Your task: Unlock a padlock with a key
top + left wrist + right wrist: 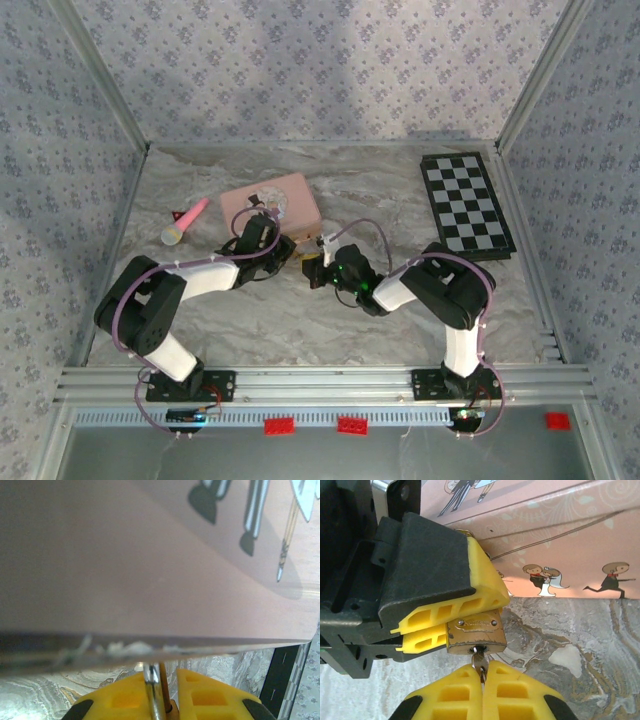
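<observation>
The small brass padlock hangs just above the marbled table, beside the pink box. My left gripper is shut on the padlock, and its yellow fingers clamp the body from the left in the right wrist view. The thin silvery shackle runs up between those fingers. The slim silvery key sits in the keyhole on the padlock's underside. My right gripper is shut on the key's head. In the top view the two grippers meet at the padlock.
The pink box with cartoon figures lies right behind the grippers. A pink toy microphone lies at the left. A folded chessboard sits at the back right. Patterned walls enclose the table.
</observation>
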{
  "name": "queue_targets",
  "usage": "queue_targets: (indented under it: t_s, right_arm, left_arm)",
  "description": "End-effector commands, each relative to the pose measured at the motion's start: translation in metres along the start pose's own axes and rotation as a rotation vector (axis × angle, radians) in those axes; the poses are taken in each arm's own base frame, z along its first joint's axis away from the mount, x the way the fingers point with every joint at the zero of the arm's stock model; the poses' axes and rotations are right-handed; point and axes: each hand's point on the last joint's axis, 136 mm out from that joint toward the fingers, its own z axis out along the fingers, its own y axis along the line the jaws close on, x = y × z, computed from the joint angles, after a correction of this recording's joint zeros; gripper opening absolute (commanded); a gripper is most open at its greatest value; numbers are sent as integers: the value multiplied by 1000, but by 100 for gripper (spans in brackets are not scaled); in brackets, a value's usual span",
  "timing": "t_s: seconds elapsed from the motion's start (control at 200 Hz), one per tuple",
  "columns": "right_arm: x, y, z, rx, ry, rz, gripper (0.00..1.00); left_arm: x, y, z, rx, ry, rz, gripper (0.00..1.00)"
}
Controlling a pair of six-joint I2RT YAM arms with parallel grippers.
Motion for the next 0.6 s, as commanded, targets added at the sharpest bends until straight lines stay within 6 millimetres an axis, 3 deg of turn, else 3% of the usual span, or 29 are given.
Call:
queue_targets:
  t_s: [0.0,0.31,0.595]
  right_arm:
    - [-7,19,4,-115,9,167,0]
    - [-8,15,-1,-120,12,264,0]
    - [-11,17,0,-124,30,359,0]
  left_arm:
    - [38,24,10,-57,167,-76,0]
    - [39,24,12,-53,175,-56,0]
    - [35,29,10,-61,152,-54,12]
